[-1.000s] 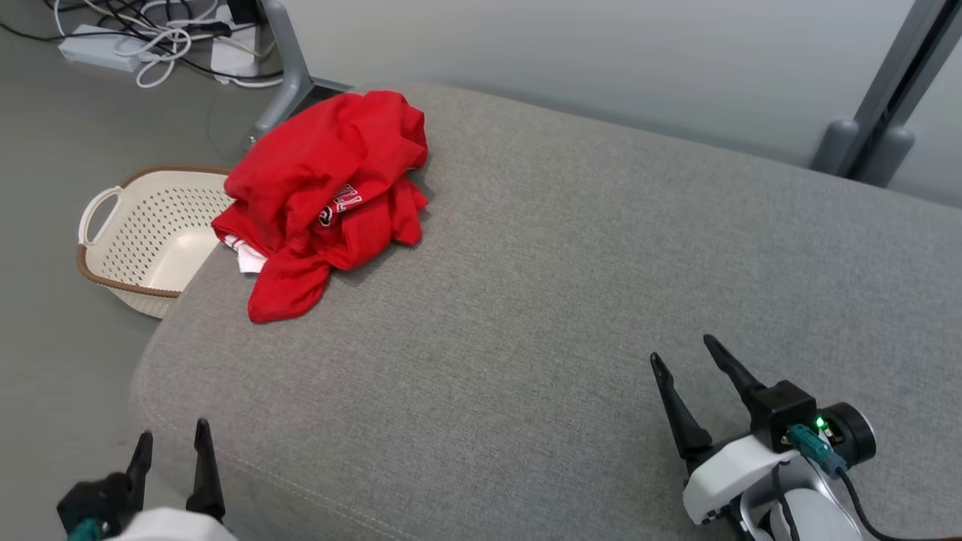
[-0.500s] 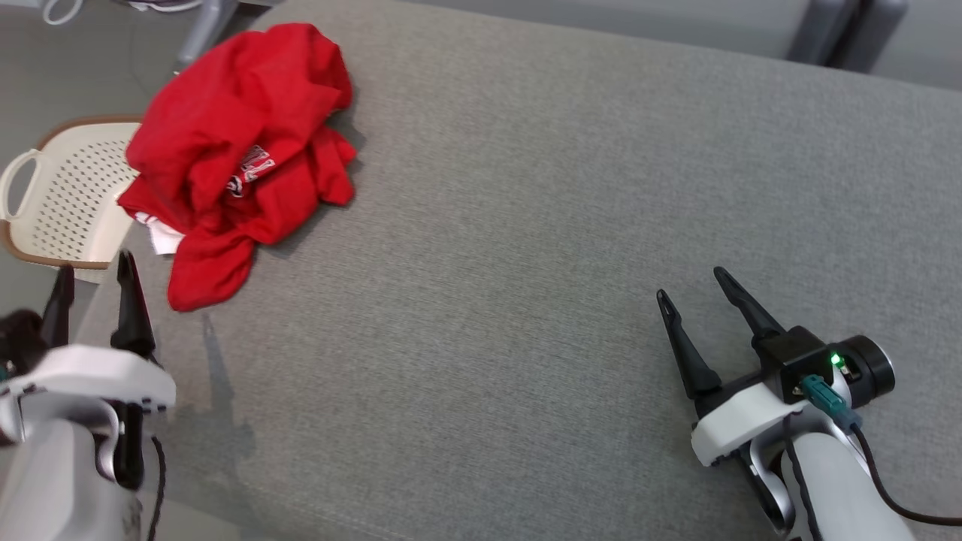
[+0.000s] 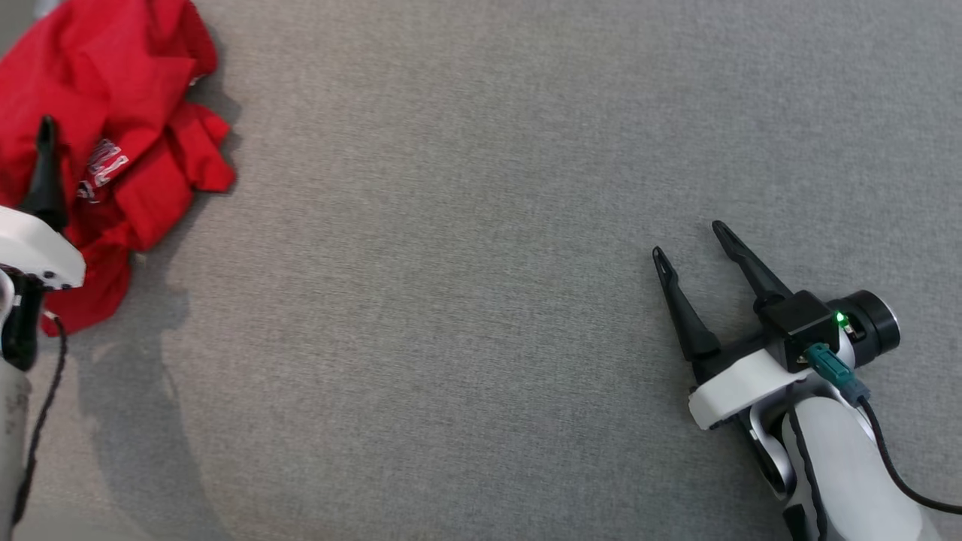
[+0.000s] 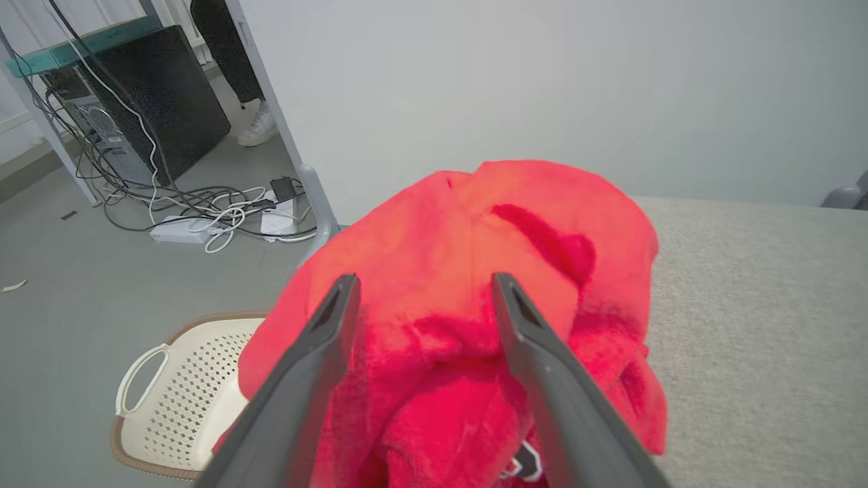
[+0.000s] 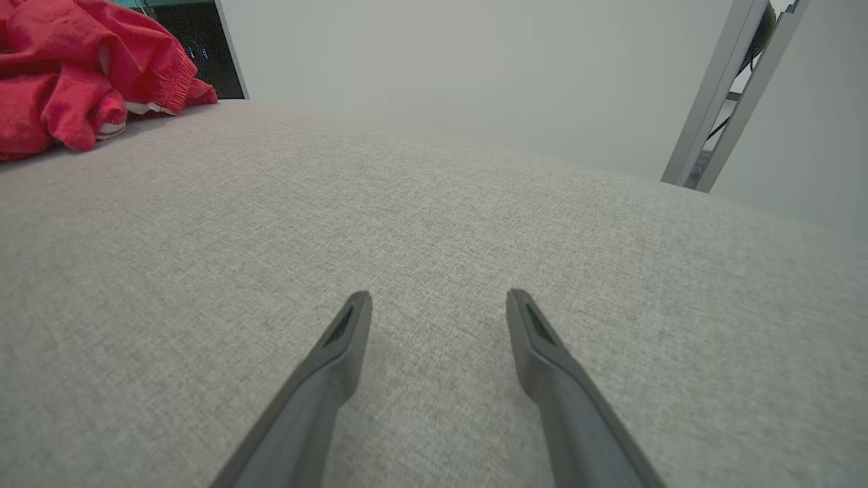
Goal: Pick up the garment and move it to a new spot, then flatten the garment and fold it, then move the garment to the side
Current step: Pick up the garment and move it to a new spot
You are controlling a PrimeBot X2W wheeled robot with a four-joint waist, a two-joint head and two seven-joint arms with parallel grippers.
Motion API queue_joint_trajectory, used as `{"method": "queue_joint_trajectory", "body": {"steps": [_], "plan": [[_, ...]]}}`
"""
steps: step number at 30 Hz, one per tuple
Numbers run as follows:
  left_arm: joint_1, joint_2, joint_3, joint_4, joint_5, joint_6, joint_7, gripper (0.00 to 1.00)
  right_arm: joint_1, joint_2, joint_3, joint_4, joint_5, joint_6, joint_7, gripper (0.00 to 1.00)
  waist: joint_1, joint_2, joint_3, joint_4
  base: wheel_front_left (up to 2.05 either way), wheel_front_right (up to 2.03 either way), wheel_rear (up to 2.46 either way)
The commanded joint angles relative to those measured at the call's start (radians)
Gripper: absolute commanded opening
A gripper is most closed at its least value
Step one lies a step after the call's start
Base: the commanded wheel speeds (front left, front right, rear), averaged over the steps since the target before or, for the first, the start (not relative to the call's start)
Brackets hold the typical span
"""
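The red garment [image 3: 143, 113] lies crumpled at the top left of the grey cushion [image 3: 466, 225], white lettering showing on a fold. In the left wrist view the garment [image 4: 475, 271] bulks just beyond my left gripper [image 4: 422, 285], whose fingers stand open over it with nothing between them. One left finger [image 3: 46, 173] rises in front of the cloth in the head view. My right gripper [image 3: 688, 239] hovers open low over bare cushion at the right, far from the garment [image 5: 61, 74]; the right wrist view has its fingertips [image 5: 439, 298] spread apart.
A cream perforated basket [image 4: 169, 386] sits on the floor beside the cushion's left end. Cables and a power strip [image 4: 196, 217] lie on the floor by a dark computer case [image 4: 163, 102]. A person's foot [image 4: 256, 129] stands behind. Grey metal posts [image 5: 725, 95] rise past the cushion.
The head camera has tilted down, shifting the garment to the picture's upper left. My left gripper has risen forward to the garment. The right gripper has kept its open pose.
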Motion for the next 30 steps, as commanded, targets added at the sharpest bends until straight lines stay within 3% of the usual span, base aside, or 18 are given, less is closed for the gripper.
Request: {"method": "queue_joint_trajectory", "body": {"steps": [1,9,10,11,19,30], "plan": [[-0.014,0.016,-0.013,0.014,-0.010,0.000,0.010,1.00,0.002,-0.012,-0.003,0.018,-0.003,0.000,0.001,1.00,0.0000,0.0000,0.027,-0.027,0.00,0.00,0.00],[-0.103,0.073,-0.085,0.163,-0.065,-0.001,0.089,1.00,-0.013,-0.010,-0.018,0.029,0.000,-0.001,0.003,1.00,0.0000,0.0000,0.064,-0.078,0.00,0.00,0.00],[-0.107,0.070,-0.091,0.176,-0.069,-0.001,0.091,0.85,-0.013,-0.007,-0.021,0.029,0.003,-0.001,0.003,1.00,0.0000,0.0000,0.064,-0.082,0.00,0.00,0.00],[-0.112,0.067,-0.088,0.192,-0.075,-0.001,0.086,0.00,-0.010,-0.005,-0.022,0.029,0.005,-0.001,0.003,1.00,0.0000,0.0000,0.061,-0.086,0.00,0.00,0.00],[-0.149,0.087,-0.135,0.234,-0.068,-0.001,0.039,0.00,0.002,0.024,-0.030,0.027,0.024,0.000,0.002,1.00,0.0000,0.0000,0.003,-0.107,0.00,0.00,0.00],[-0.191,0.067,-0.235,0.144,-0.089,-0.001,-0.021,0.00,0.033,0.041,-0.023,0.040,0.065,0.000,0.000,1.00,0.0000,0.0000,-0.107,-0.148,0.00,0.00,0.00]]}}
